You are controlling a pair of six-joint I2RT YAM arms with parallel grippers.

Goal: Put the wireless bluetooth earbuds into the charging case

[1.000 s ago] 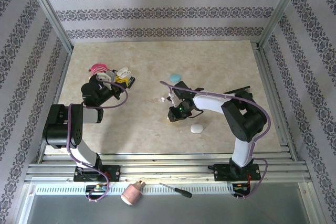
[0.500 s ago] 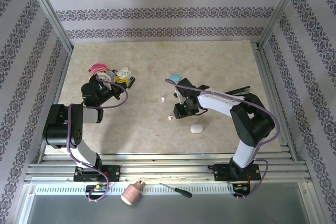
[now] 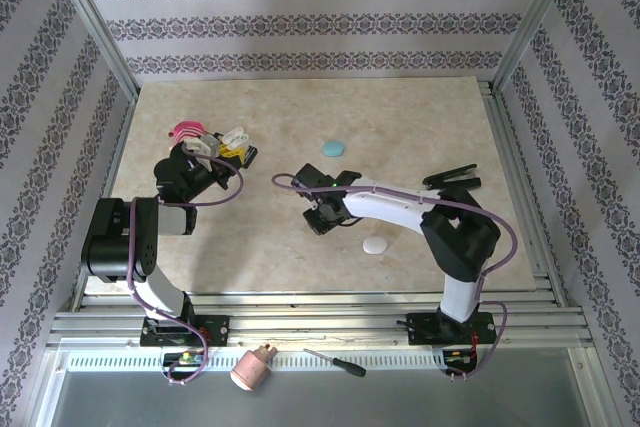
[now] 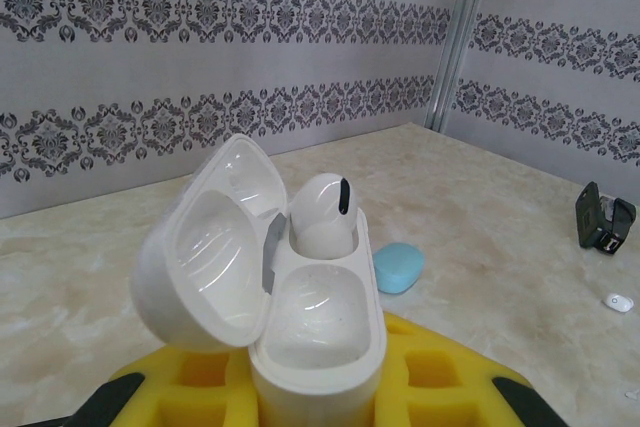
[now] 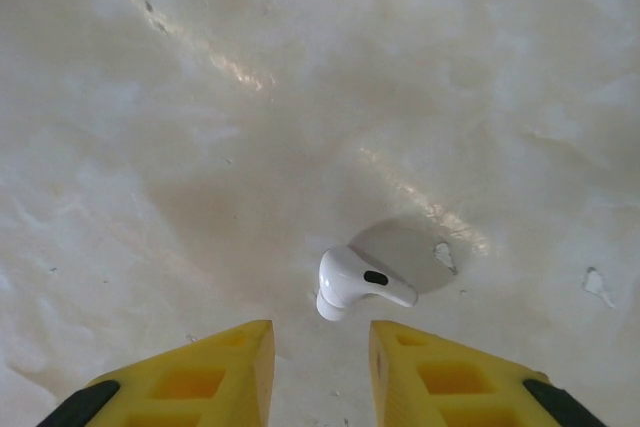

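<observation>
Earbud (image 5: 355,284) lies flat, stem pointing right (crosswise); right tool (image 5: 320,367) parted, empty; left tool (image 4: 310,402) grips case (image 4: 320,322).

Right end effector (image 5: 320,339) swung left, seemingly above an earbud (image 5: 355,285)

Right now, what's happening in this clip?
The left tool holds an open white charging case, with one earbud seated and the second socket empty. The right tool is poised by a loose white earbud lying on the table, jaws apart, not gripping it yet.
</observation>
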